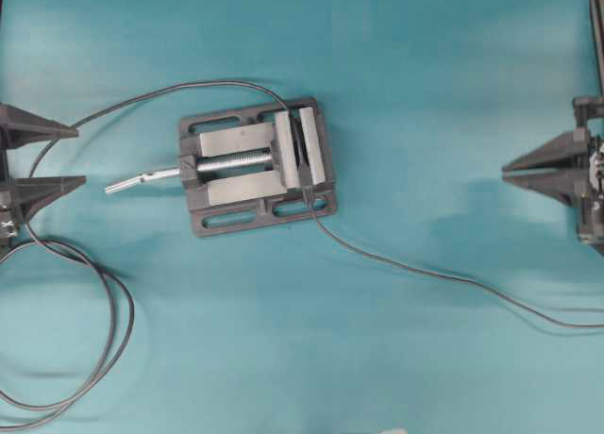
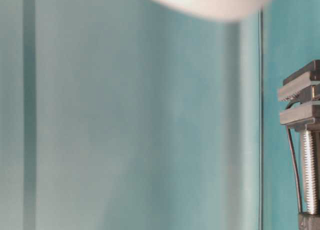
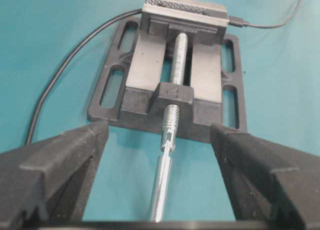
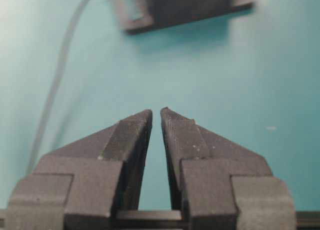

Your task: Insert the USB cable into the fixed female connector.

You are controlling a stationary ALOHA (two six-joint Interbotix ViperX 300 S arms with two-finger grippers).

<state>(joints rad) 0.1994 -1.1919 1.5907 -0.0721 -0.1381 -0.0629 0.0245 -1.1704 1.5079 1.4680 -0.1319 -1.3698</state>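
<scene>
Vise (image 1: 255, 165) sitting mid-counter (image 1: 425, 94), clamping fixed female connector (image 3: 225, 21) so socket is staying put under push. USB cable (image 1: 444, 275) running from vise off right edge, plug (image 3: 238, 23) apparently seated already (judging from left wrist view). Left tool (image 1: 58, 156) standing wide open, empty. Right tool (image 4: 156, 113) nearly closed, gripping nothing, hovering well apart from vise.
</scene>
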